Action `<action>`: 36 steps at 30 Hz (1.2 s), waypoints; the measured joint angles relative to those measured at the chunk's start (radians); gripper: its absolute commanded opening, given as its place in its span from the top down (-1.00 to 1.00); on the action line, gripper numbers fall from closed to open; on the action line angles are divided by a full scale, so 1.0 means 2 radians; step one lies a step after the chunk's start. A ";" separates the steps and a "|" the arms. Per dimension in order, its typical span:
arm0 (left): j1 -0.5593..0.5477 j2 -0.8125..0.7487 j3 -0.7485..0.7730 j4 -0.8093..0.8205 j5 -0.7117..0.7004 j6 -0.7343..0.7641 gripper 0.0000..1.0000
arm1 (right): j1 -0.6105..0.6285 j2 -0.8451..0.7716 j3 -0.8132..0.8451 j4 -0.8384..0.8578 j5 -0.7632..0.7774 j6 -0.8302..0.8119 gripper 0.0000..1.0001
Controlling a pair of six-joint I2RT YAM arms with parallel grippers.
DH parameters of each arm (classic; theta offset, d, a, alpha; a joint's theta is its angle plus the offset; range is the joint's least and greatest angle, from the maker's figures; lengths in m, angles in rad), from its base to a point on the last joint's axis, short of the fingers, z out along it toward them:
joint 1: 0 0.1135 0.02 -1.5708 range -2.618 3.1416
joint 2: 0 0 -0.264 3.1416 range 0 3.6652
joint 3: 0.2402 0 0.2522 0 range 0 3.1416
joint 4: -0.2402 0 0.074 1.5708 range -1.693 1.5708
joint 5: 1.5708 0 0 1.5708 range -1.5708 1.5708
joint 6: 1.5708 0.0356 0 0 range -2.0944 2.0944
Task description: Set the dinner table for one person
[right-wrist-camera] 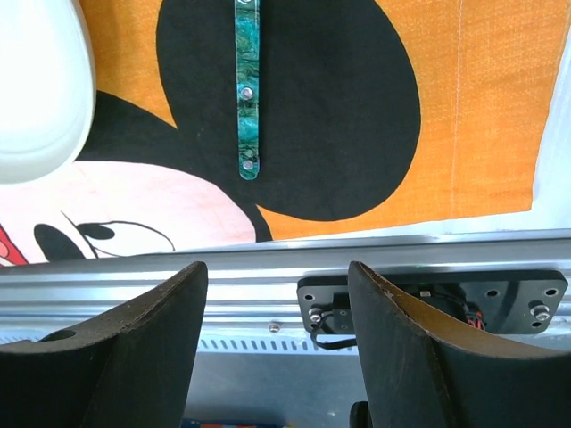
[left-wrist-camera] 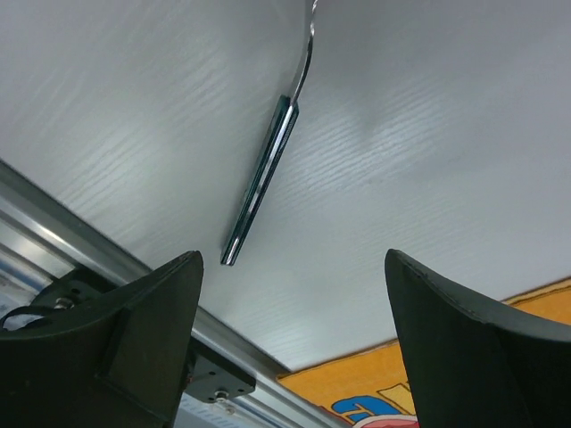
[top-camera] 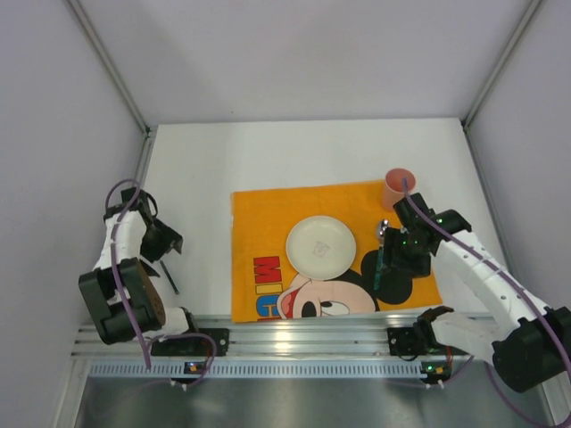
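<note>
The white surface [top-camera: 312, 152] spans the enclosure floor beyond the arm bases, an orange cloth [top-camera: 259, 223] on its near centre. The left tool [left-wrist-camera: 290, 294] and right tool [right-wrist-camera: 277, 285] both stand open, empty. On the cloth: white plate [top-camera: 320, 245], pink cup [top-camera: 398, 185] at the far right corner, green-handled spoon [top-camera: 380, 263] right of the plate

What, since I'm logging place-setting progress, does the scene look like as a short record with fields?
surface: white dinner table, orange Mickey cloth on it
plate: white, mid-cloth
cup: pink, at cloth's far right corner
spoon: green handle, on cloth right of plate
other utensil: on bare table, left of cloth
left gripper: open, over other utensil
right gripper: open, over spoon handle
</note>
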 measured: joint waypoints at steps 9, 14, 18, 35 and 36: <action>0.018 0.098 -0.013 0.084 0.009 0.002 -0.66 | 0.000 0.021 0.016 -0.010 -0.002 -0.007 -0.29; 0.030 0.120 -0.010 0.095 0.027 0.011 -0.05 | 0.000 0.021 0.016 -0.013 -0.001 -0.007 -0.29; 0.030 0.142 0.005 0.106 0.064 0.019 0.91 | 0.000 0.017 0.015 -0.014 -0.001 -0.004 -0.28; -0.148 -0.006 -0.021 0.300 0.389 0.072 1.00 | 0.000 -0.026 -0.012 -0.017 -0.001 0.021 -0.28; -0.168 -0.010 -0.031 0.319 0.411 0.066 1.00 | 0.000 -0.031 -0.015 -0.017 -0.001 0.023 -0.28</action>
